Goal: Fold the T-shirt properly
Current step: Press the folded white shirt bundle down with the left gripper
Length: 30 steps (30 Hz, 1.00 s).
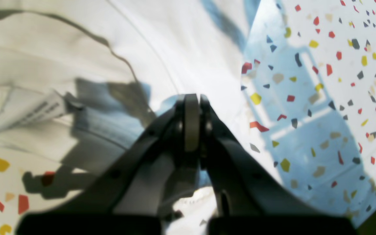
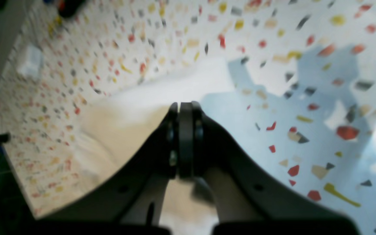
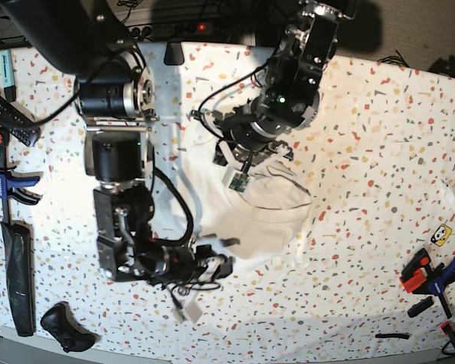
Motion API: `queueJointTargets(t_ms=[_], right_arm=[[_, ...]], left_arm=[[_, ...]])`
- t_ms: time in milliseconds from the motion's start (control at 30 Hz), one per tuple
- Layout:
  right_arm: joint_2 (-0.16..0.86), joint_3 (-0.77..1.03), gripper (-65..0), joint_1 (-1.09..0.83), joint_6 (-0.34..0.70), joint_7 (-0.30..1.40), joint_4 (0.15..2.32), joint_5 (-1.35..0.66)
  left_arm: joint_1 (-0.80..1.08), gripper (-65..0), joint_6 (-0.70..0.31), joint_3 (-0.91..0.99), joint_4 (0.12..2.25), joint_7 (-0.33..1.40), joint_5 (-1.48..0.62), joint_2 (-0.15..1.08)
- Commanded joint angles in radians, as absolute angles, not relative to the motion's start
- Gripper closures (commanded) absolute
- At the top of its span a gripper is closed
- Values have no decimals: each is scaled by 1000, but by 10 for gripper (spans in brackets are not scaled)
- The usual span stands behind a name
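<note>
The table [image 3: 379, 114] is white with many little colored specks. On it, about in the middle, lies the shirt [image 3: 269, 208]. We see it bunched and partly folded over, with crooked edges, so we think the folding has begun but is far from done. It needs smoothing and more folds.

Our left gripper [image 1: 192, 98] hangs over the top of the shirt, close to the neck tag [image 1: 28, 112]. Its fingers are pressed shut. We cannot tell if cloth is pinched between them.

Our right gripper [image 2: 184, 106] is at the shirt's lower edge. Its fingers are shut too, and the blur hides any cloth there.
</note>
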<state>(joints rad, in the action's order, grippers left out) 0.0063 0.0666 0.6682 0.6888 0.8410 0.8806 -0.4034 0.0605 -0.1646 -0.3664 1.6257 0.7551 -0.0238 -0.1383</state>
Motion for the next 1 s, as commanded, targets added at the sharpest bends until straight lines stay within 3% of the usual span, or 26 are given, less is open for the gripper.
queueJointTargets(t_ms=[0, 133, 367, 567, 633, 800, 967], right_arm=[[9, 64, 0, 704, 698, 795, 855, -389], [9, 65, 0, 704, 698, 728, 739, -305], [9, 65, 0, 755, 698, 738, 736, -292], [9, 65, 0, 818, 698, 756, 736, -291], [9, 65, 0, 821, 698, 751, 736, -291], [9, 65, 0, 811, 698, 735, 735, -279], [12, 65, 0, 811, 698, 678, 735, -133]], left_arm=[[47, 0, -168, -368, 1642, 740, -35, -149], [47, 0, -168, -368, 1643, 739, -35, -150], [47, 0, -175, -369, 1719, 768, -120, -151], [53, 0, -290, -369, 1824, 802, -253, -151], [69, 0, -337, -376, 1819, 795, -281, -150], [82, 0, -341, -434, 1713, 773, -237, -151], [78, 0, -337, -460, 1616, 682, -178, -151]])
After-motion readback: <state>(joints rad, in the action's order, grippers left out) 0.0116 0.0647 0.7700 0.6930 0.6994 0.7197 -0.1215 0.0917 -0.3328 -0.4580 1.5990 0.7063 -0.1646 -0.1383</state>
